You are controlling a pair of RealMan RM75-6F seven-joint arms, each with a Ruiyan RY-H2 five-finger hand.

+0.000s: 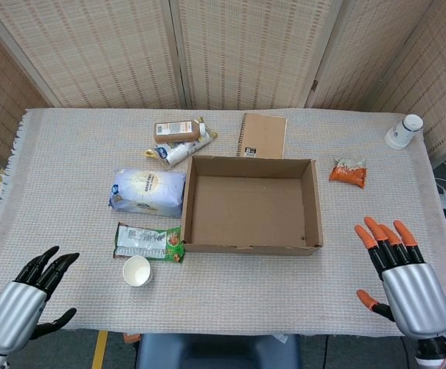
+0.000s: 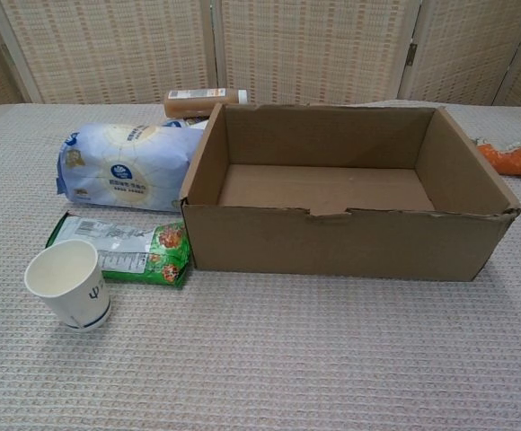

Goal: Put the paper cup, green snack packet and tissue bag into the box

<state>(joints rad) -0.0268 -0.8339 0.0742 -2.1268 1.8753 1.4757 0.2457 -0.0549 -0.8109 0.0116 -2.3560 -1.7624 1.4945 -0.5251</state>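
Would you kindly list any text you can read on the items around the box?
None reads clearly.
Tissue bag: round blue logo and print, too blurred.
Green snack packet: small print, too small.
Paper cup: dark mark, illegible.
Brown bottle: label blurred.
Notebook: small label, unreadable.

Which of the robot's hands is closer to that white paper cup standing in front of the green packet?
Left. The left hand is at the near table edge, left of the paper cup; the right hand is far across, past the box.

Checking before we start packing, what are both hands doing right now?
Left hand: open, holding nothing.
Right hand: open, holding nothing.
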